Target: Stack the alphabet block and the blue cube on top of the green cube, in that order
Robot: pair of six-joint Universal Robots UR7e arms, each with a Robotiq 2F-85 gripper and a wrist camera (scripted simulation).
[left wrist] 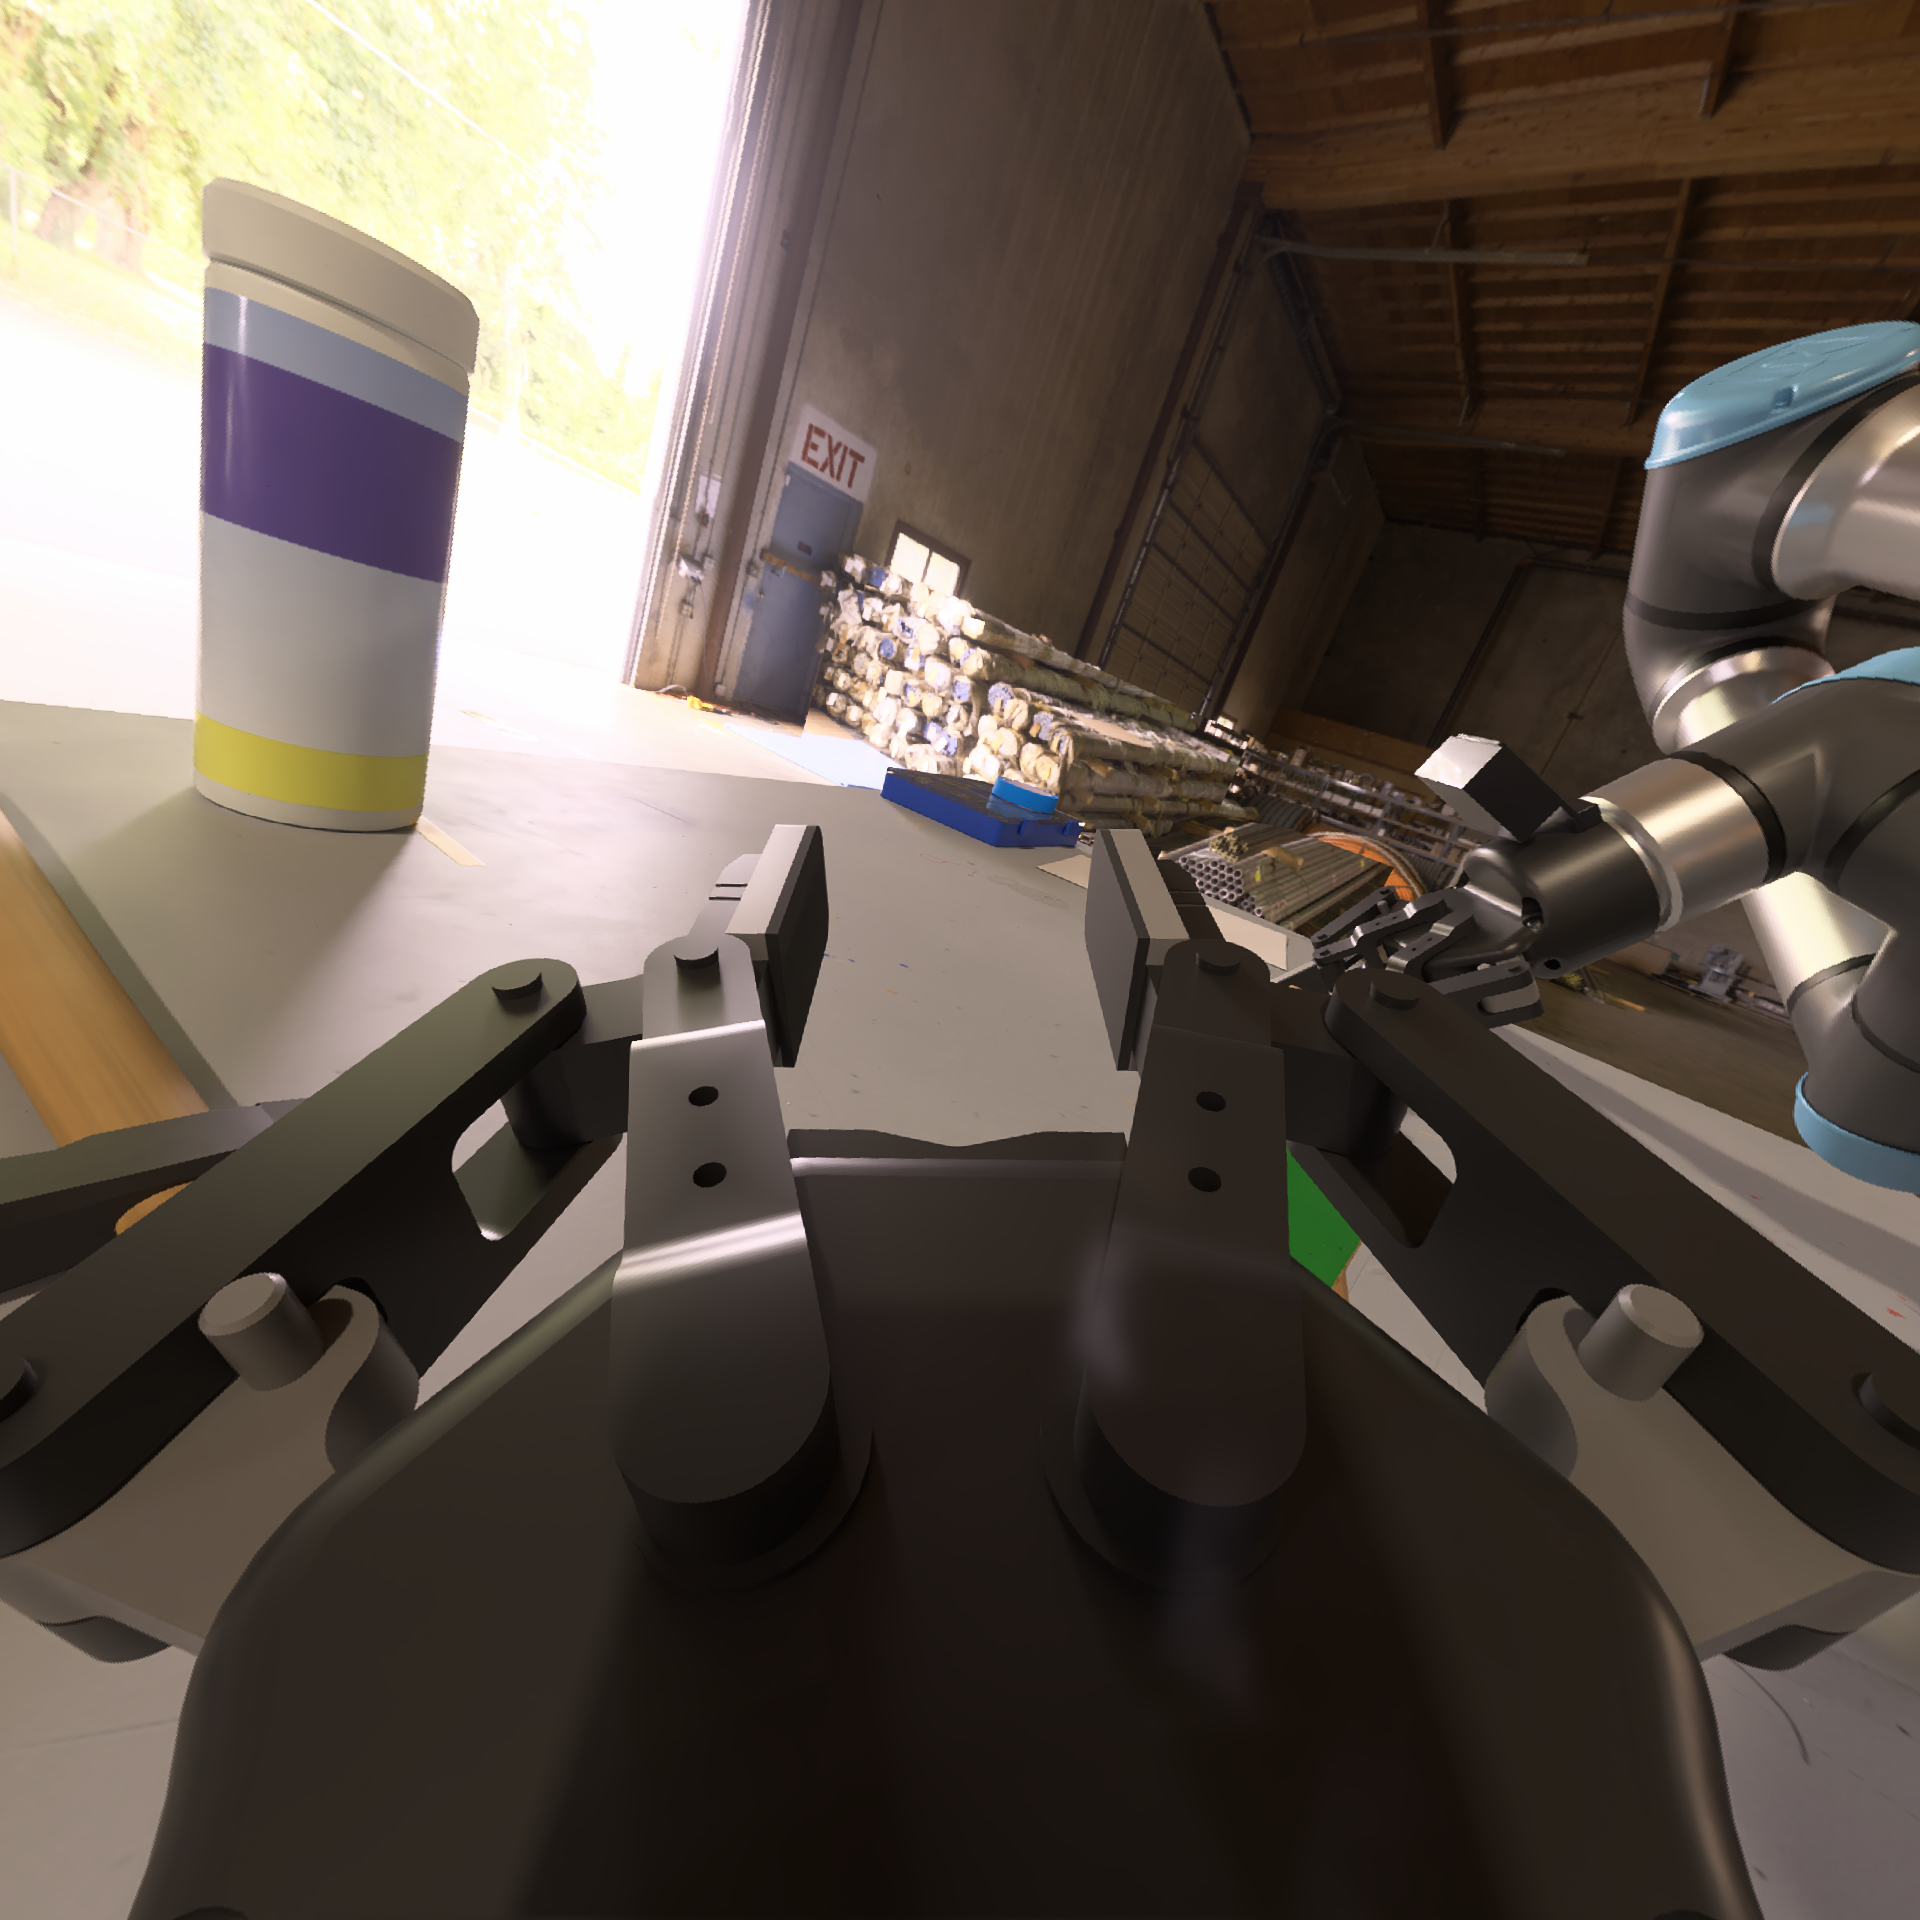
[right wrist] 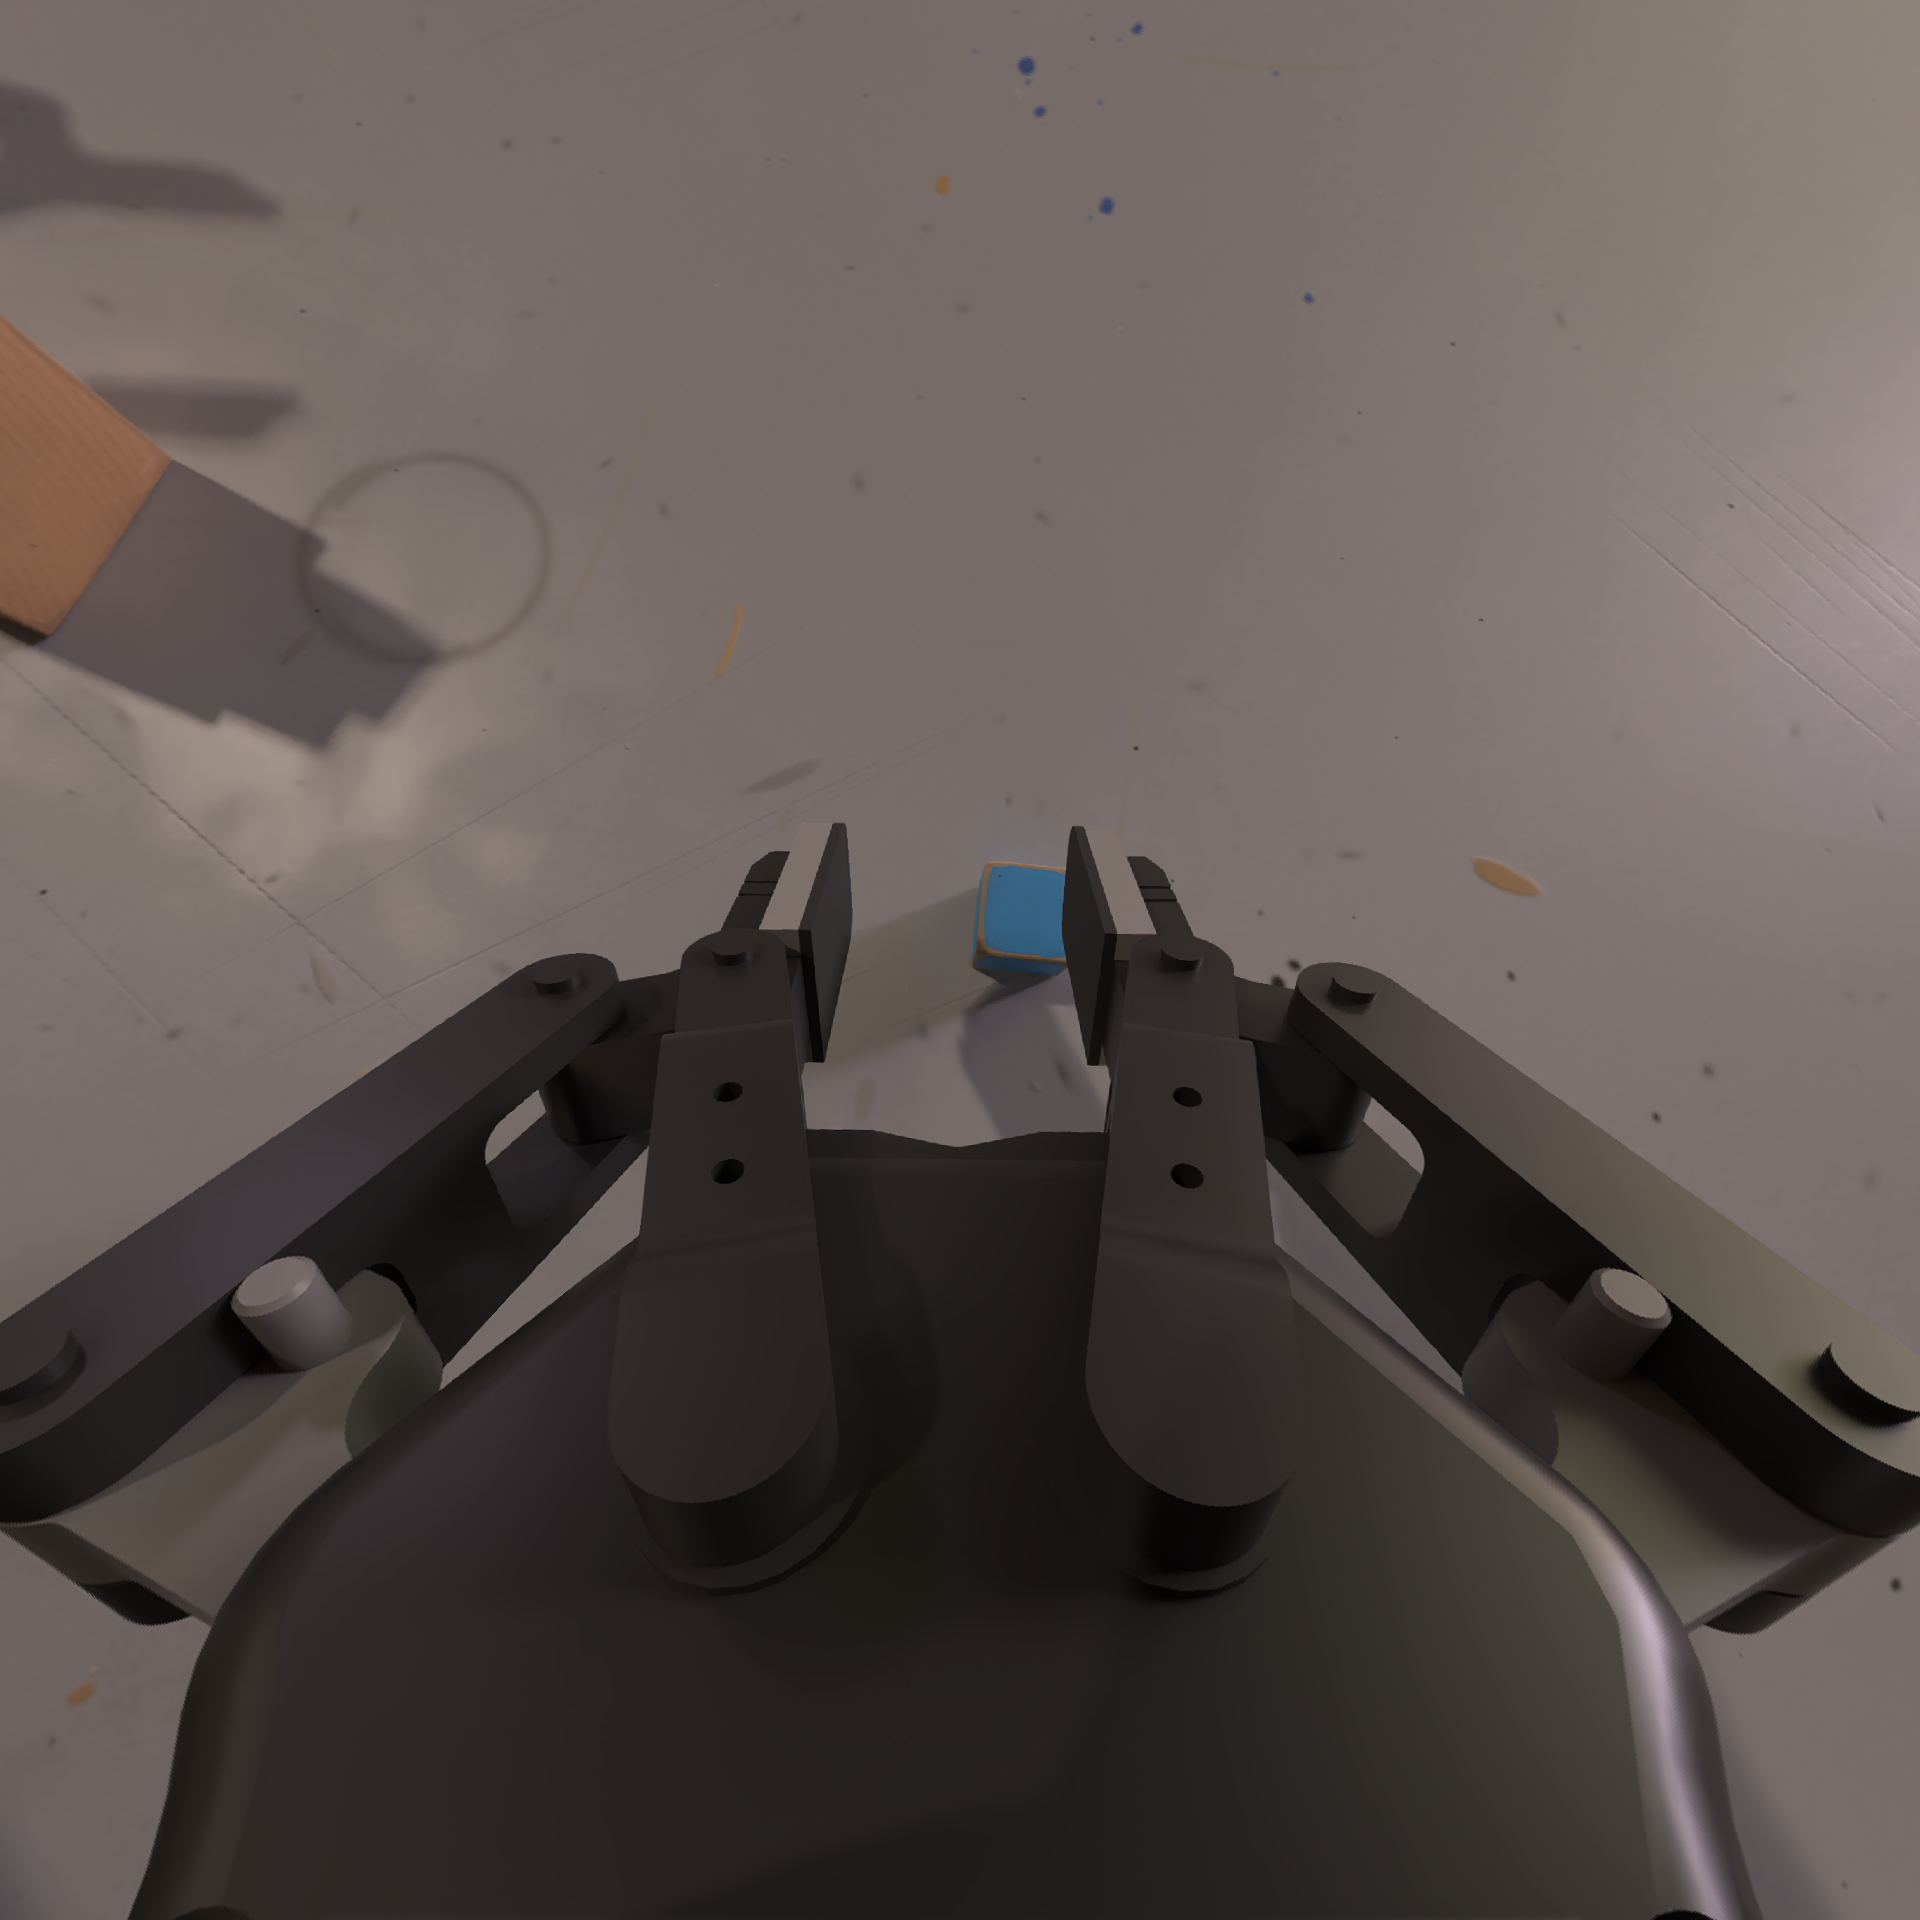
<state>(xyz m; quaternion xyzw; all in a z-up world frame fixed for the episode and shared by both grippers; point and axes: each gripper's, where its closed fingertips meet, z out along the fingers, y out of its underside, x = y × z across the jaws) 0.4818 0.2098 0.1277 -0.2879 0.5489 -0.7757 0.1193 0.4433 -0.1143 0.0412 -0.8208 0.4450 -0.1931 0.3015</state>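
Observation:
In the left wrist view my left gripper [left wrist: 961,935] is open and empty, low over the grey table [left wrist: 582,935]. A part of the green cube [left wrist: 1317,1216] shows behind its right finger linkage, close under the gripper. In the right wrist view my right gripper [right wrist: 956,914] is open and points down at the table [right wrist: 1351,520]. A small blue block with tan edges [right wrist: 1018,920] lies on the table below, between the fingers and close to the right finger [right wrist: 1086,935]. I cannot tell from here whether it bears letters. The right arm's gripper [left wrist: 1392,940] also shows far right.
A tall white canister with purple and yellow bands [left wrist: 322,520] stands at the far left of the table. A long wooden piece [left wrist: 73,987] lies at the left edge; it also shows in the right wrist view [right wrist: 62,488]. The right arm [left wrist: 1766,644] fills the right side.

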